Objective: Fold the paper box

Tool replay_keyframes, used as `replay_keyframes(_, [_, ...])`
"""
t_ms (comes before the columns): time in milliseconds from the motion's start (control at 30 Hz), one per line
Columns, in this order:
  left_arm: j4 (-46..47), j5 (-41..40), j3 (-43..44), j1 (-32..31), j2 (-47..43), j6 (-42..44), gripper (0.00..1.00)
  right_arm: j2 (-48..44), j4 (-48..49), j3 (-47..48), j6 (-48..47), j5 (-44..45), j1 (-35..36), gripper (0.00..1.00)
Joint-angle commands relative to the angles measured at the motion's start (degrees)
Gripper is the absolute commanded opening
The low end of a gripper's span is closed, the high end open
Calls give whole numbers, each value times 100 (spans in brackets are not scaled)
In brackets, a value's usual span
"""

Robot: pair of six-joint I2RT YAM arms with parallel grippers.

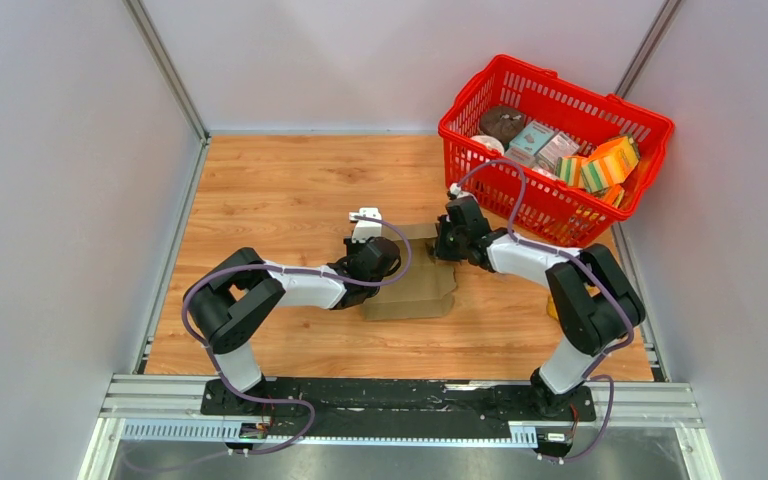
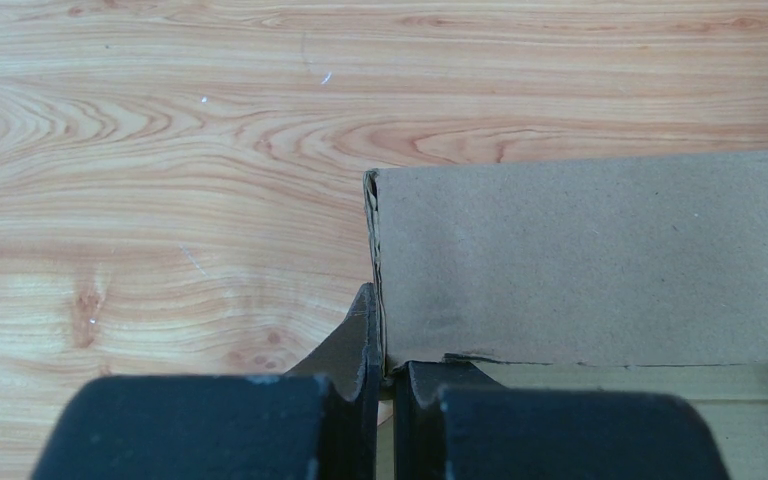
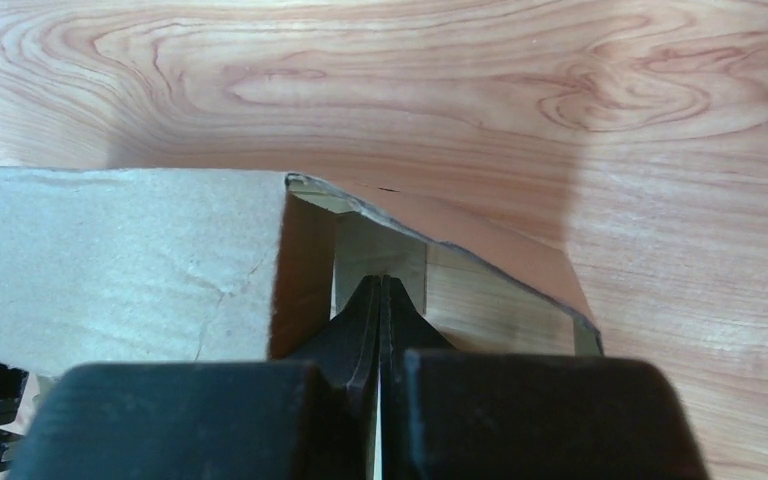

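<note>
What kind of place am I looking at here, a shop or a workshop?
Most likely a robot test booth, not a shop. Plain grey walls close in a wooden table, with two robot arms bolted at its edge and a red basket of packages.
</note>
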Motion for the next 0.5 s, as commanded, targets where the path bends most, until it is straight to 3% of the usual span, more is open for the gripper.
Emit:
replay_keyframes(0, [-42,-64,155,-2,47,-44,0,107,247,68,175,-259,39,0])
replay_keyframes(233, [-50,-73,111,-2,-5,-96,0,-779,-412,-186,96,49,47,0])
replay_keyframes(467, [-50,-64,85,-2,-32,-123,0,-1063,-527,-844,122,461,267,0])
